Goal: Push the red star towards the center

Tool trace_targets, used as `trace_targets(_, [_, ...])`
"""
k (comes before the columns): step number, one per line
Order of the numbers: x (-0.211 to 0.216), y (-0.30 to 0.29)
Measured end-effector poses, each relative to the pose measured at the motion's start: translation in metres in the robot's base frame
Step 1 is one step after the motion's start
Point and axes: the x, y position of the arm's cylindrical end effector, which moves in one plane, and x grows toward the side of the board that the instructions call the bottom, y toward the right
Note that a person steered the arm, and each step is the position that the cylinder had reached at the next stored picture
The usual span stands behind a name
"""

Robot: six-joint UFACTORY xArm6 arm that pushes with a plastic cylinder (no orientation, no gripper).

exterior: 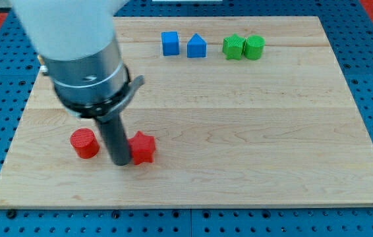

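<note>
The red star (143, 147) lies on the wooden board (239, 131) at the lower left. My tip (120, 162) stands right against the star's left side, touching or nearly touching it. A red cylinder (84, 143) sits just to the left of my tip, so the rod stands between the cylinder and the star. The arm's wide grey body hangs over the board's upper left corner.
Near the view's top, in a row: a blue cube (169, 43), a blue house-shaped block (196, 47), a green star-like block (233, 47) and a green cylinder (254, 47). Blue pegboard surrounds the board.
</note>
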Motion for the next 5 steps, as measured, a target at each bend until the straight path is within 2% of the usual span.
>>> trace_targets(1, [-0.029, 0.024])
trace_targets(2, [-0.04, 0.052])
trace_targets(3, [-0.057, 0.05])
trace_targets(4, [-0.045, 0.03])
trace_targets(5, [-0.012, 0.028])
